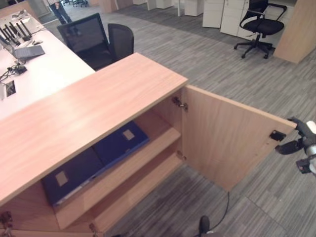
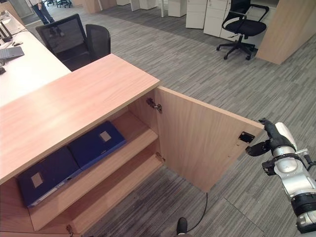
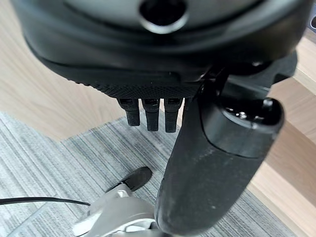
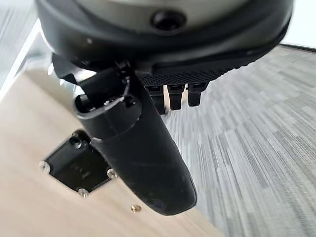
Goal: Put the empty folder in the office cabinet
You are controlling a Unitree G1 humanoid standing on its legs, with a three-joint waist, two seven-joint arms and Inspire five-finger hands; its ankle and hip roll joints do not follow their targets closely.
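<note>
Lying flat on the upper shelf (image 2: 129, 148) of the low light-wood office cabinet (image 1: 94, 106), two dark blue rectangular folders sit side by side, their inner edges touching or nearly so: the nearer-to-door blue folder (image 1: 121, 142) lies toward the shelf's right end, and the second blue folder (image 1: 71, 177) lies toward its left end. Each has a smooth matt cover bearing a small pale rectangular label near its middle, and a thin light strip shows along the front edge of the left one; whether either is empty cannot be told. A bare lower shelf (image 2: 118, 185) runs beneath. The cabinet's wooden door (image 2: 202, 143) stands swung wide open on its metal hinge (image 1: 179, 103), and a small black plate (image 2: 246, 137) is screwed near its free edge. The robot's dark right hand (image 2: 269, 140) is at that free edge, thumb beside the black plate in the right wrist view, fingers bent loosely and open. The left hand (image 3: 163, 74) hangs above the grey striped carpet (image 2: 207, 64) beside the cabinet, its fingers relaxed and holding nothing. Behind the cabinet stand a white desk (image 1: 47, 74), black mesh office chairs (image 1: 96, 39) and another black swivel chair (image 1: 256, 24).
</note>
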